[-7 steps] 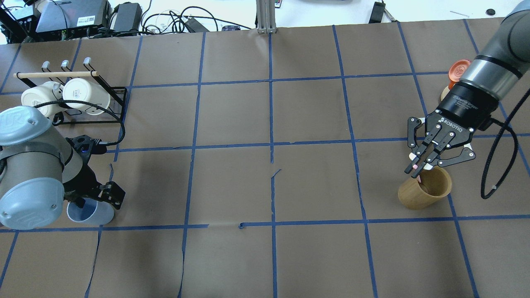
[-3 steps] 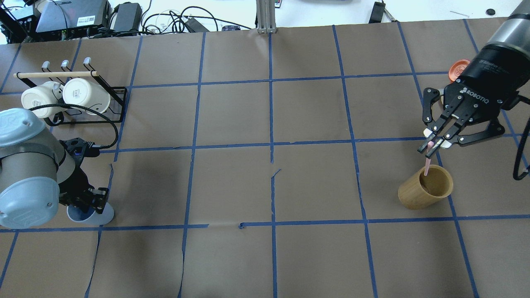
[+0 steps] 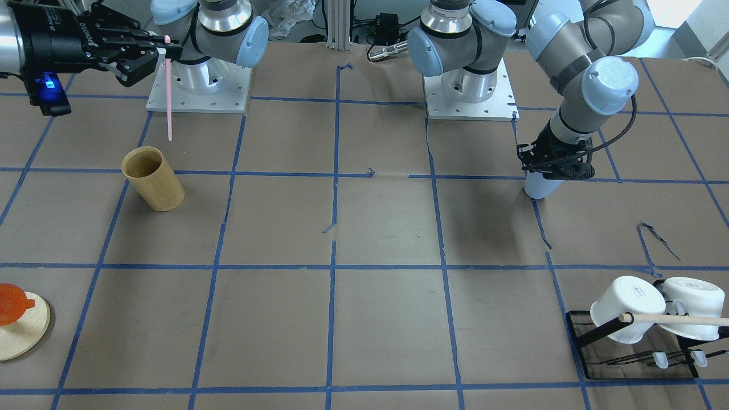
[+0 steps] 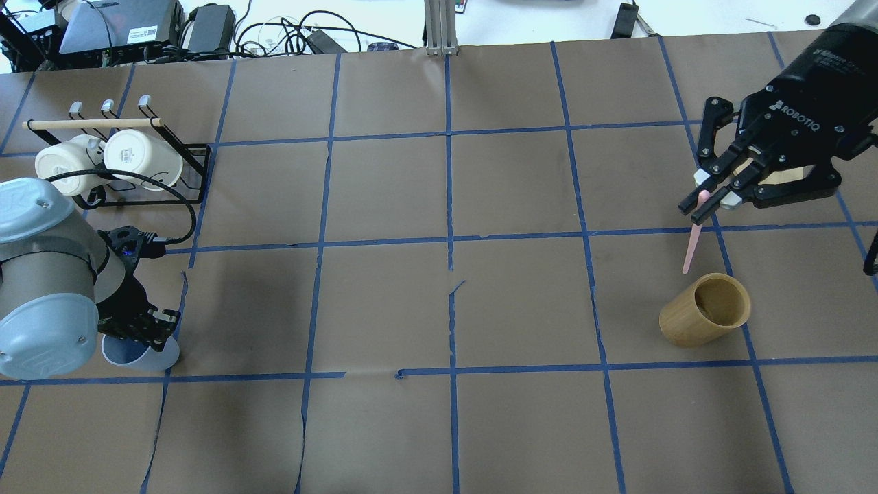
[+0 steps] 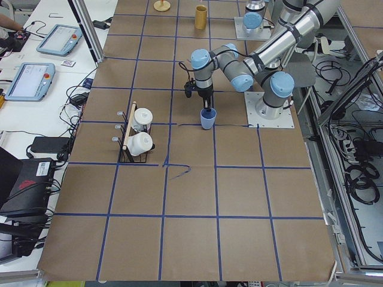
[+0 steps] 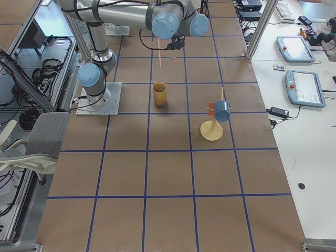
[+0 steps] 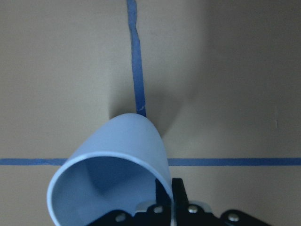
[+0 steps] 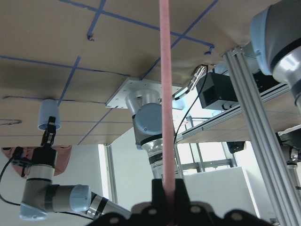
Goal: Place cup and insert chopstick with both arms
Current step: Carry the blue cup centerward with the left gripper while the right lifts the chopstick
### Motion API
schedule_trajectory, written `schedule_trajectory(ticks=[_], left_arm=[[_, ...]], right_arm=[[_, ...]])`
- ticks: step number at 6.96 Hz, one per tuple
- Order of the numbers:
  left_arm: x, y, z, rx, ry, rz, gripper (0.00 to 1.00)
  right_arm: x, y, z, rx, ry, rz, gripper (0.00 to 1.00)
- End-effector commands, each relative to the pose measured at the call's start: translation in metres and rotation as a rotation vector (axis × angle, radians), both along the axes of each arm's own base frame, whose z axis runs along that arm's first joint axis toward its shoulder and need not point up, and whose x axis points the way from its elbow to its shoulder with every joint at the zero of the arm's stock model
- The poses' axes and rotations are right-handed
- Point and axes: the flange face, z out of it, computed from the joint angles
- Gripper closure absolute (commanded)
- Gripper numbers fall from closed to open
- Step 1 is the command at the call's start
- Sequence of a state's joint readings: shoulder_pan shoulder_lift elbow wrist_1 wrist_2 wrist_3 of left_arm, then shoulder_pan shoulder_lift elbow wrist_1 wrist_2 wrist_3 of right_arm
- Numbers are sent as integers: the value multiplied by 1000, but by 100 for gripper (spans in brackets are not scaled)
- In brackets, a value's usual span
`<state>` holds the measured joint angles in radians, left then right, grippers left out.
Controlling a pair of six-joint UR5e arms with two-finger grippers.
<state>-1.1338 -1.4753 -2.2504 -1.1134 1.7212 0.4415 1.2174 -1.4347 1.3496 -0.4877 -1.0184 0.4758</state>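
Observation:
The light blue cup (image 4: 140, 355) is tilted, low over the table at the near left. My left gripper (image 4: 146, 328) is shut on its rim; one finger is inside and one outside in the left wrist view (image 7: 172, 203). The cup also shows in the front view (image 3: 538, 185). My right gripper (image 4: 704, 199) is shut on the top of the pale pink chopstick (image 4: 691, 248). The chopstick hangs point down in the air, just behind the tan bamboo cylinder (image 4: 706, 312). In the front view the chopstick (image 3: 169, 97) is clear of the cylinder (image 3: 152, 179).
A black rack (image 4: 195, 171) with two white mugs (image 4: 140, 159) and a wooden rod stands at the far left. A round wooden stand (image 3: 25, 330) with an orange piece sits at the far right, behind my right gripper.
My right gripper has risen and moved back, drawing the pink chopstick out of the bamboo cylinder. My left gripper has closed on the rim of the blue cup.

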Motion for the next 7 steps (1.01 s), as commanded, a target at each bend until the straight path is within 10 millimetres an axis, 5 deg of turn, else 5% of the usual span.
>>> schedule_trajectory(ticks=[1, 2, 4, 5, 7], left_arm=[[-26, -25, 30, -56, 66, 116, 100], [-73, -42, 48, -65, 93, 264, 100], [-199, -51, 66, -98, 124, 441, 100], [-236, -73, 68, -115, 237, 576, 100], [-311, -115, 56, -163, 373, 548, 100]], right_arm=[[20, -12, 9, -34, -105, -149, 100], [31, -15, 12, -44, -128, -165, 100], [41, -19, 13, -55, -168, -208, 100], [47, -17, 16, -39, -200, -235, 100], [52, -10, 18, -8, -258, -257, 100]])
